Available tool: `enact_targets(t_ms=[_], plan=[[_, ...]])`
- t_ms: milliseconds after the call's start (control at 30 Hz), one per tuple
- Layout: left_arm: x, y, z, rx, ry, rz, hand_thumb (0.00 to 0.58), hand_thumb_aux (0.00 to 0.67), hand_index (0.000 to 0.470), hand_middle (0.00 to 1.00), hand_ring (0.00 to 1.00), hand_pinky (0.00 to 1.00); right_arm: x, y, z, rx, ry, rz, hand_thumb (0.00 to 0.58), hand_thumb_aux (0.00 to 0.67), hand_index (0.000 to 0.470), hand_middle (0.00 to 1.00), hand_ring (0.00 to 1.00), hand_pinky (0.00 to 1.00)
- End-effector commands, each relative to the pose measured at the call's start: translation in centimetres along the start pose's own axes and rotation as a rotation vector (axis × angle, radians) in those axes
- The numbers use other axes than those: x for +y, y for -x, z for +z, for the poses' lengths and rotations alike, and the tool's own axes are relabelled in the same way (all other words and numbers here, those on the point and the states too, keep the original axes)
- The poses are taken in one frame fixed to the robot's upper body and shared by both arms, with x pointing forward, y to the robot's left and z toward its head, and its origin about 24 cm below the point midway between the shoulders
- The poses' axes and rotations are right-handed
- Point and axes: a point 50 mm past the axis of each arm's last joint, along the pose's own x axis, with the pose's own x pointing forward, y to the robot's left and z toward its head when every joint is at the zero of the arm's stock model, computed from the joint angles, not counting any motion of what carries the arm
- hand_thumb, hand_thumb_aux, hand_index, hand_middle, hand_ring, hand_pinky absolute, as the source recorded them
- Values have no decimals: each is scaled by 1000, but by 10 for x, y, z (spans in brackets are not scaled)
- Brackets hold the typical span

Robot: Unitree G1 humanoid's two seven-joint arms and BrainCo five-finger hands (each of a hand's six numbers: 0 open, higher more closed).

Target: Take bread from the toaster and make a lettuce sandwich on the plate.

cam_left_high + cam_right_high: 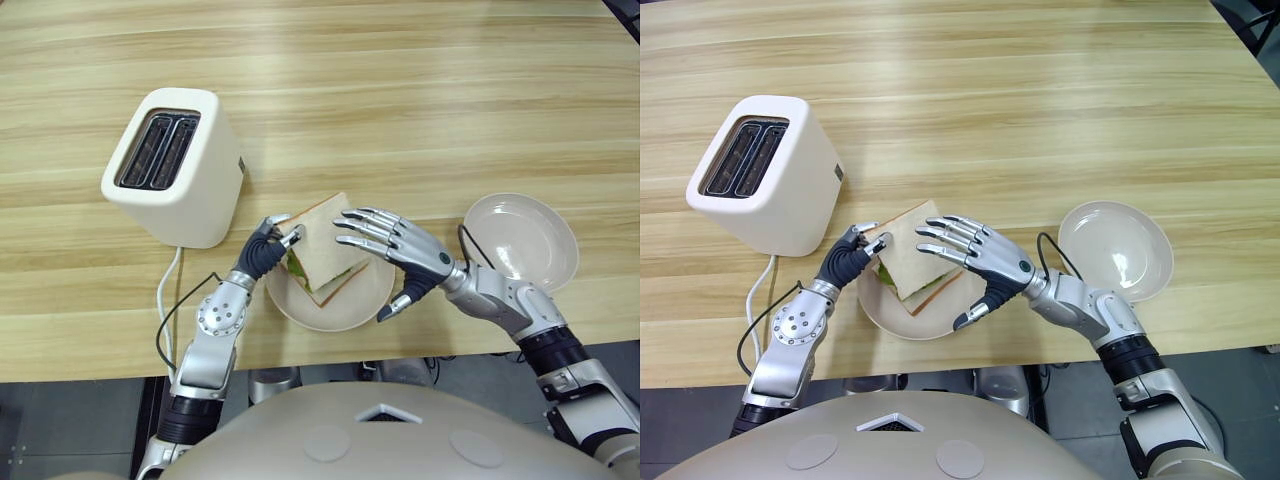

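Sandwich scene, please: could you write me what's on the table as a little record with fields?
sandwich: bread with lettuce, lying on the plate
plate: under the sandwich, near the front edge of the table
toaster: white, back left, slots look empty
second plate: empty, to the right
left hand: at the sandwich's left edge
right hand: open, over the sandwich's right side; contact unclear

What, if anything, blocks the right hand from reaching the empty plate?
Probably nothing. The right hand is spread open over the sandwich, holding nothing, and the empty plate lies on the bare table just to its right, beside the forearm, with nothing between.
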Motion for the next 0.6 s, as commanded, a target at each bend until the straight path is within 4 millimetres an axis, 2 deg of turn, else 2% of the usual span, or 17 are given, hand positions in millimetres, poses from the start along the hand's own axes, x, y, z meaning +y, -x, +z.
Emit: enact_targets(t_ms=[33, 133, 600], plan=[[-5, 1, -7, 36, 16, -27, 580, 670, 460, 1000, 1000, 1000, 5, 1, -2, 10, 10, 45, 0, 0, 0, 0, 0, 0], [-1, 1, -7, 35, 9, -14, 580, 670, 460, 1000, 1000, 1000, 8, 2, -2, 7, 29, 81, 0, 0, 0, 0, 0, 0], [-1, -2, -4, 28, -3, -12, 580, 670, 460, 1000, 1000, 1000, 50, -8, 9, -85, 77, 420, 0, 0, 0, 0, 0, 0]])
